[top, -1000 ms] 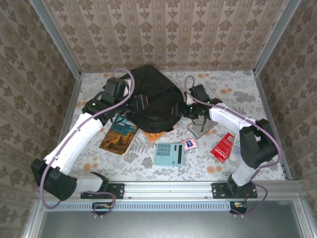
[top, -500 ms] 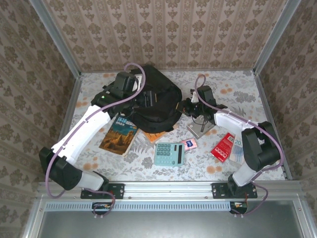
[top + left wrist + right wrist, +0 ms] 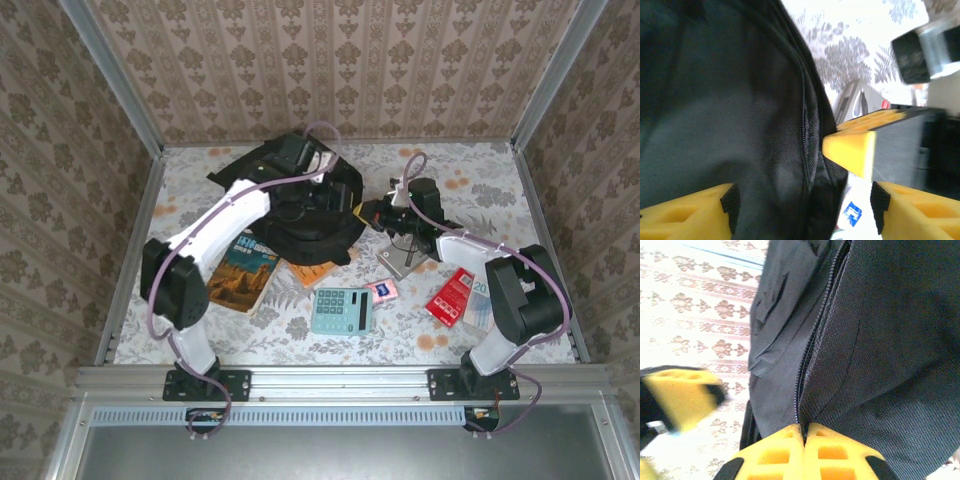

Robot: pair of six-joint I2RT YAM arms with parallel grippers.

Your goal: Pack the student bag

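The student bag (image 3: pixel 300 215), a big black fabric backpack, lies at the back middle of the table. My right gripper (image 3: pixel 374 212) is at its right edge; in the right wrist view its jaws (image 3: pixel 804 429) are shut on the bag's fabric (image 3: pixel 880 340) right at the zip line. My left arm reaches over the bag's far side. My left gripper (image 3: pixel 322 170) hangs open over the bag, and black fabric (image 3: pixel 740 110) and a zip seam run between its spread yellow fingers (image 3: pixel 685 212). The right gripper's yellow finger (image 3: pixel 850 150) shows close by.
In front of the bag lie a blue-covered book (image 3: pixel 243 272), an orange book (image 3: pixel 318 272), a teal calculator (image 3: pixel 341 310) and a small pink card (image 3: pixel 382 290). A grey item (image 3: pixel 407 258) and a red booklet (image 3: pixel 450 296) lie on the right.
My left arm swung from the bag's left side across it to the right, and its jaws spread wider. My right gripper closed on the bag's right edge.
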